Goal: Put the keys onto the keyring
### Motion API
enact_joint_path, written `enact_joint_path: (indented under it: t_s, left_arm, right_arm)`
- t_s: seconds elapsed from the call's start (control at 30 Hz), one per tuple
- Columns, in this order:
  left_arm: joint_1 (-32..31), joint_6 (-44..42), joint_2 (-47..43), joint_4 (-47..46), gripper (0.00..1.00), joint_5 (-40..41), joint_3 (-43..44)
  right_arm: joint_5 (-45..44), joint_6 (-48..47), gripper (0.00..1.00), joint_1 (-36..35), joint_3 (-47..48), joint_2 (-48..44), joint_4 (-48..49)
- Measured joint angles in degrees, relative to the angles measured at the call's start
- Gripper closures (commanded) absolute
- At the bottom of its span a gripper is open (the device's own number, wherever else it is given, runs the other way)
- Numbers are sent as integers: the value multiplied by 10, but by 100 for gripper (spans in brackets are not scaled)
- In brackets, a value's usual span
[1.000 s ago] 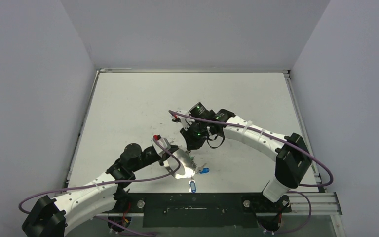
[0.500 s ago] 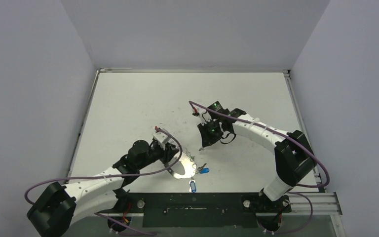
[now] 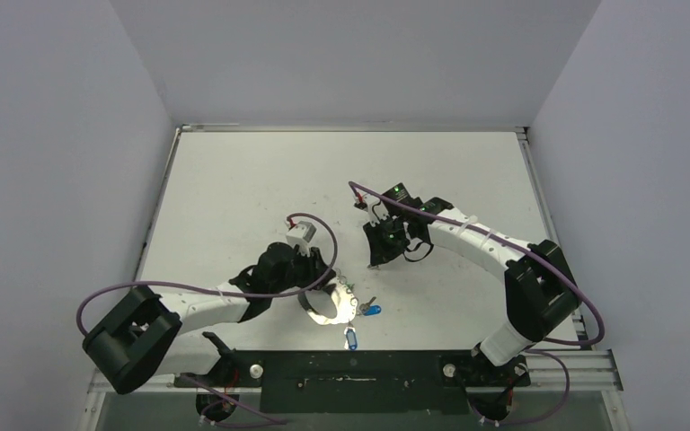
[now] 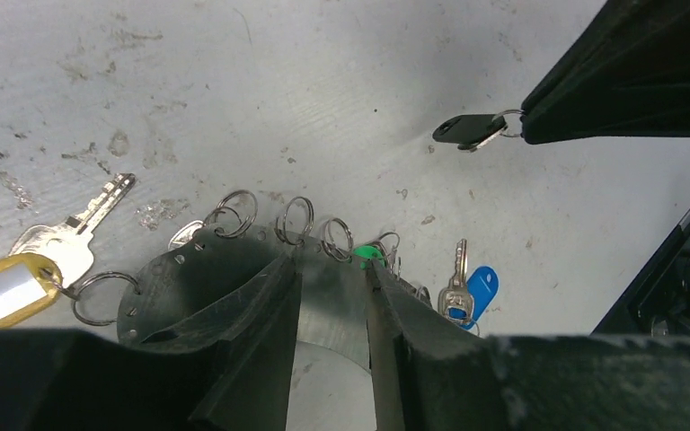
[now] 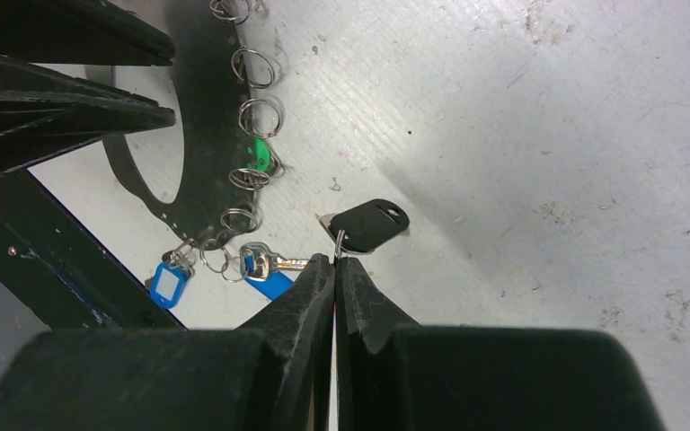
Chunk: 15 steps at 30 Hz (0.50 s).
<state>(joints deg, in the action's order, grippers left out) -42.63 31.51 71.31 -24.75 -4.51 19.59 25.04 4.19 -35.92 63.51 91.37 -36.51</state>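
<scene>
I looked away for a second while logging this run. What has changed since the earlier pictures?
The right gripper drew back rightward from the keyring, jaws shut on the black key. The left gripper stayed at the keyring while its jaws parted and its arm swung round. Keyring and blue keys did not move.

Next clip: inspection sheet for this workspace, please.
Surface: white table, scuffed and stained.
Job's things: keyring, a band with small split rings, near the front edge; yellow key, green key, blue keys at its rings; black key apart.
Clutter: nothing seen.
Grippers: left gripper open, straddling the keyring; right gripper shut on the black key's ring.
Cables: purple cables along both arms.
Surroundings: plain grey walls; black rail at near edge.
</scene>
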Motion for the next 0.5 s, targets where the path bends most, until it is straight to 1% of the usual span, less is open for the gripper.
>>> enact_joint_path:
  t_s: [0.3,0.5]
  left_arm:
    - [17,82,101,-3,67,0,32]
    - [23,98,126,-24,66,0,40]
  right_arm:
    - [0,0,100,0,0,0,0]
    - [0,0,100,0,-1,0,0]
